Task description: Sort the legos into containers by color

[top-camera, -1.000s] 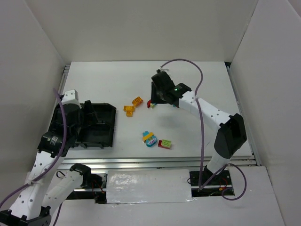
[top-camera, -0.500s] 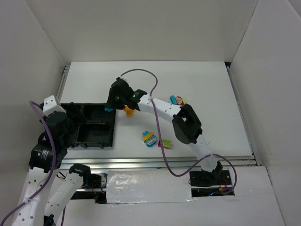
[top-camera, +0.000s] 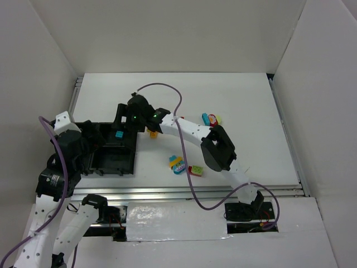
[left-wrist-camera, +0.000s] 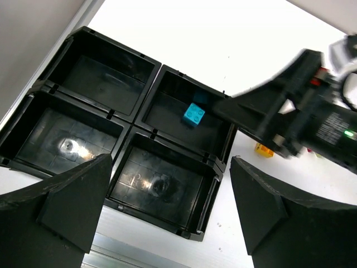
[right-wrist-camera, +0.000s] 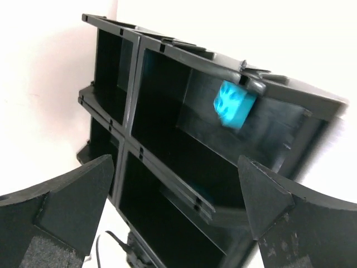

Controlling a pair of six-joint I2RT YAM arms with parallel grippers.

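The black tray [top-camera: 133, 162] lies at the table's left, its four containers showing in the left wrist view [left-wrist-camera: 120, 49]. A cyan brick [top-camera: 118, 134] sits in the far right compartment [left-wrist-camera: 193, 114], and looks blurred in the right wrist view [right-wrist-camera: 234, 104]. My right gripper [top-camera: 124, 117] hangs open just above that compartment [right-wrist-camera: 175, 206], holding nothing. High over the tray's left side, my left gripper [left-wrist-camera: 170, 206] is open and empty. Loose legos lie on the table: an orange one [top-camera: 153, 133], a cyan-yellow one [top-camera: 177, 163] and a red-green one [top-camera: 195, 170].
A multicoloured brick cluster [top-camera: 211, 118] lies further right. The right arm stretches across the table above the orange brick [left-wrist-camera: 264, 150]. White walls close in the left, back and right sides. A metal rail runs along the near edge [top-camera: 212, 192].
The right gripper moved far left over the tray and opened. The cyan brick left its jaws and now lies in the far right compartment. The left arm barely shifted.
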